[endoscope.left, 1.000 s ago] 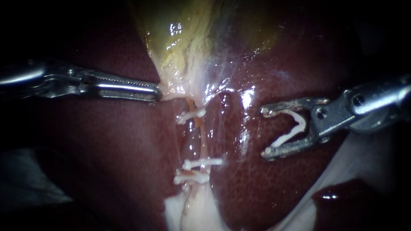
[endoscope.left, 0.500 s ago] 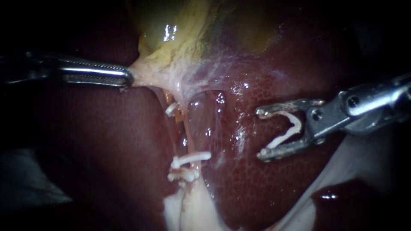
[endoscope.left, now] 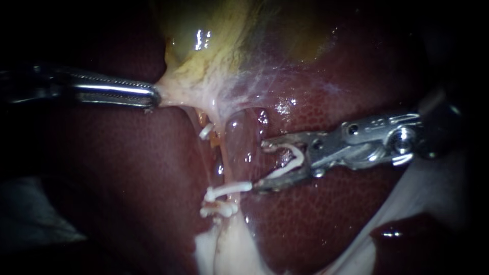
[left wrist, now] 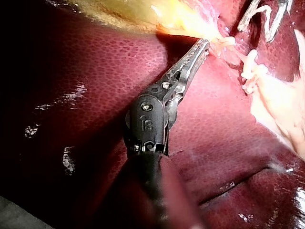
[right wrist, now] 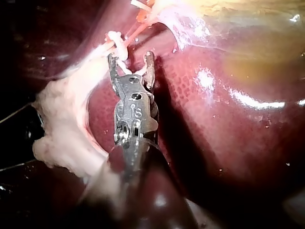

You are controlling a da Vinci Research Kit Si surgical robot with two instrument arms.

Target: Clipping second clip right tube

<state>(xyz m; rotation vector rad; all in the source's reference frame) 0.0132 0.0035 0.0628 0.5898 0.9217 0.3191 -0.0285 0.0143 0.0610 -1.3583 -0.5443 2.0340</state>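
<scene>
The left instrument (endoscope.left: 151,97) came in from 9 o'clock, its shaft lying almost level. Its jaws were clamped together on the pale lower edge of the gallbladder (endoscope.left: 214,46), drawing that edge out into a point toward 9 o'clock. The left wrist view showed the same: slim toothed jaws pressed together, their tip buried in yellowish tissue.

The right instrument (endoscope.left: 260,165) entered from 3 o'clock, tilted slightly so that its tip sat lower than its wrist joint. Its jaws stood apart with a white loaded clip (endoscope.left: 291,159) seated between them, one leg against each jaw.

The right tube (endoscope.left: 232,153) ran from 12 to 6 o'clock near the centre, just ahead of those jaw tips and not yet between them. The lower jaw tip lay close against the end of a placed clip (endoscope.left: 229,189) crossing the tube. A clip cluster (endoscope.left: 219,209) sat just beyond it toward 6 o'clock, and a small clip (endoscope.left: 205,131) sat on the thinner strand at 9 o'clock of the tube. Dark red liver (endoscope.left: 127,178) lay under everything.
</scene>
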